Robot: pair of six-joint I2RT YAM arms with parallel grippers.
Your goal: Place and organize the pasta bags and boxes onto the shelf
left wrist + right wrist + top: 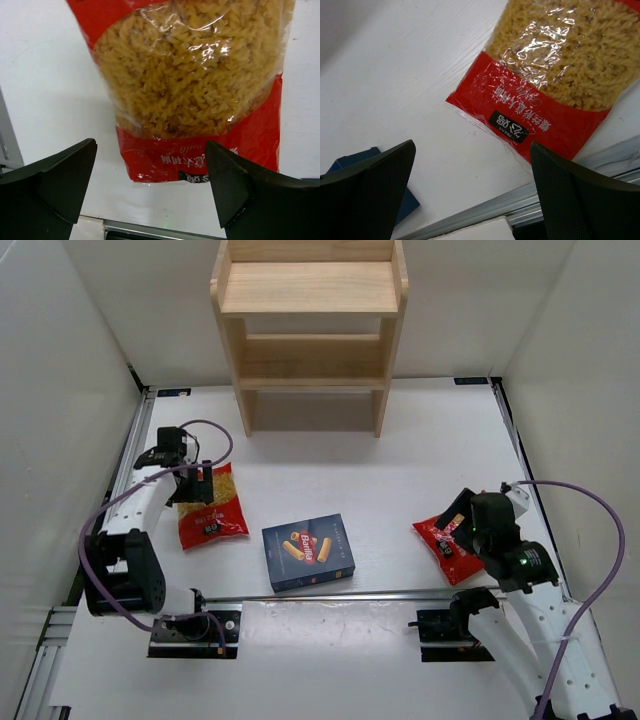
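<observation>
The dark blue pasta box (308, 552) lies flat in the middle of the table. One red bag (212, 508) lies at the left, the other red bag (445, 546) at the right. My left gripper (192, 488) hovers open over the left bag's far end. In the left wrist view the bag (190, 85) lies just past the open gripper (150, 192), apart from both fingers. My right gripper (463, 530) is open above the right bag. In the right wrist view the gripper (472, 187) is empty and the bag (555, 85) lies beyond it. The wooden shelf (310, 290) stands at the far middle.
A thin metal rail (350, 595) crosses the table in front of the arm bases. White walls close in the left, right and back. A corner of the blue box (409, 205) shows beside my right gripper's left finger.
</observation>
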